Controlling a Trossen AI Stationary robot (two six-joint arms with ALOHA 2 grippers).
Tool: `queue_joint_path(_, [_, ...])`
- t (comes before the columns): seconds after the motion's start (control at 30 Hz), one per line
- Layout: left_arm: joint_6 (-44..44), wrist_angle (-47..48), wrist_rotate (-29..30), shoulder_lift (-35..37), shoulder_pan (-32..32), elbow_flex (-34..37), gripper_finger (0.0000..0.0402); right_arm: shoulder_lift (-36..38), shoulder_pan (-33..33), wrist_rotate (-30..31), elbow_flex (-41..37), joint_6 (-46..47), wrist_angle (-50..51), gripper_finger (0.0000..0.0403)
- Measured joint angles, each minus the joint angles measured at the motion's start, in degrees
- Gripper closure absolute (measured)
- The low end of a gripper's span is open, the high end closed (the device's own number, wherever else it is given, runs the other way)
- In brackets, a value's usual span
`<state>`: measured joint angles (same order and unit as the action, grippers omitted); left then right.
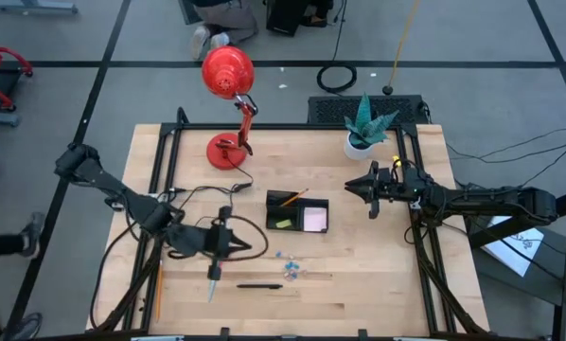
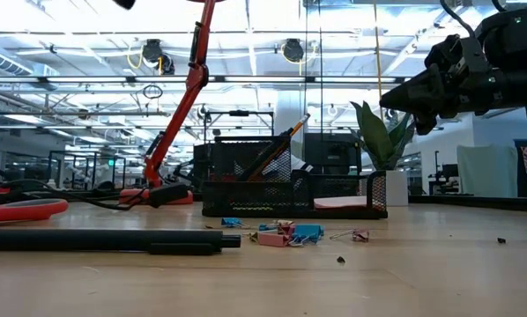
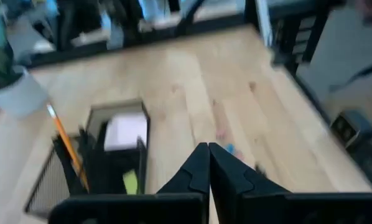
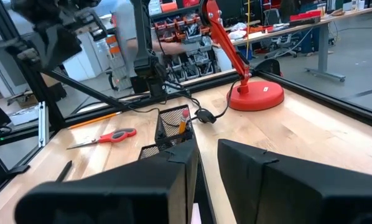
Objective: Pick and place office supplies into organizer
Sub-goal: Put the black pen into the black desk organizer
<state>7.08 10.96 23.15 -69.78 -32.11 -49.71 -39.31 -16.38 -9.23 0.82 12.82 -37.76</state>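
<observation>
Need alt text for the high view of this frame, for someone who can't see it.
Overhead, a black organizer sits mid-table holding an orange pencil and a pale sticky-note pad. The left pincer is shut beside it, the right pincer hovers near a potted plant; a black pen and small clips lie loose.

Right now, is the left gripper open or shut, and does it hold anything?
Shut and empty. In the left wrist view the left gripper has its fingertips pressed together with nothing between them, above the bare table.

text: none legible | labels: none | numbers: none | signs: none
</observation>
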Motion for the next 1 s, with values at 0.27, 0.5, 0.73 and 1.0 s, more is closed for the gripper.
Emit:
queue_joint_path(0.27, [4.15,3.81,2.96,-1.4,-0.55,0.04,0.0397,0.0,0.0,0.0,0.0,0.02,-0.06,0.0344])
queue_joint_path(0.5, [12.95,5.73,-2.0,-9.33,-1.69,0.13,0.0399,0.0,0.0,0.07,0.0,0.0,-0.11,0.0344])
queue_joint_path(0.73, [20.97,4.06,-8.15,-22.74,-1.81,-3.97,0.0387,0.0,0.0,0.04,0.0,0.25,-0.1,0.0344])
queue_joint_path(1.0, [11.87,10.49,-8.17,-32.81,-2.96,-13.81,0.0381,0.02,0.0,0.02,0.0,1.51,-0.11,0.0344])
